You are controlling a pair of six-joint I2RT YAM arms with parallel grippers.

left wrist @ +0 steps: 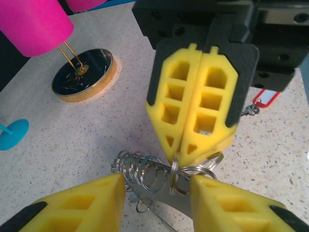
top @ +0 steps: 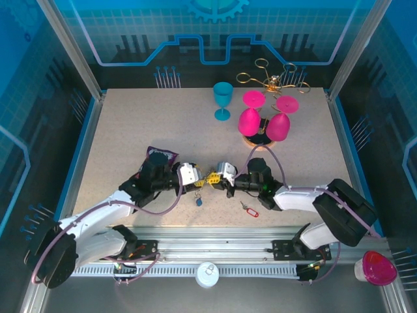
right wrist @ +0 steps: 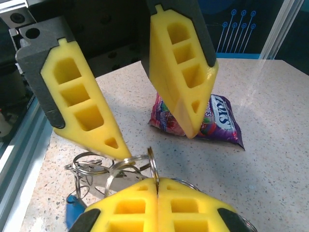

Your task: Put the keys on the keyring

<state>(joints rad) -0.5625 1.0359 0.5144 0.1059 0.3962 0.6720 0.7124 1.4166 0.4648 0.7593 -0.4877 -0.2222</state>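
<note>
My two grippers meet tip to tip at the table's front middle. My right gripper point(top: 218, 178) point(right wrist: 157, 181) is shut, pinching a silver split ring of the keyring point(right wrist: 153, 162) point(left wrist: 176, 166) edge-on. My left gripper point(top: 203, 177) point(left wrist: 157, 186) stands open on either side of the bunch of silver rings and a bare key blade point(left wrist: 149, 195); one fingertip point(right wrist: 118, 145) touches a ring. A blue key head point(right wrist: 75, 212) point(top: 199, 201) hangs below the bunch. A red key point(top: 249, 210) point(left wrist: 265, 96) lies apart on the table, near the right arm.
Two pink goblets point(top: 249, 120) point(top: 279, 127) hang upside down over a round dark base point(left wrist: 84, 75) at the back right, with a gold wire rack point(top: 273, 81) behind them. A teal goblet point(top: 222, 98) stands beside them. A purple candy bag point(top: 159, 155) point(right wrist: 212, 116) lies by the left arm.
</note>
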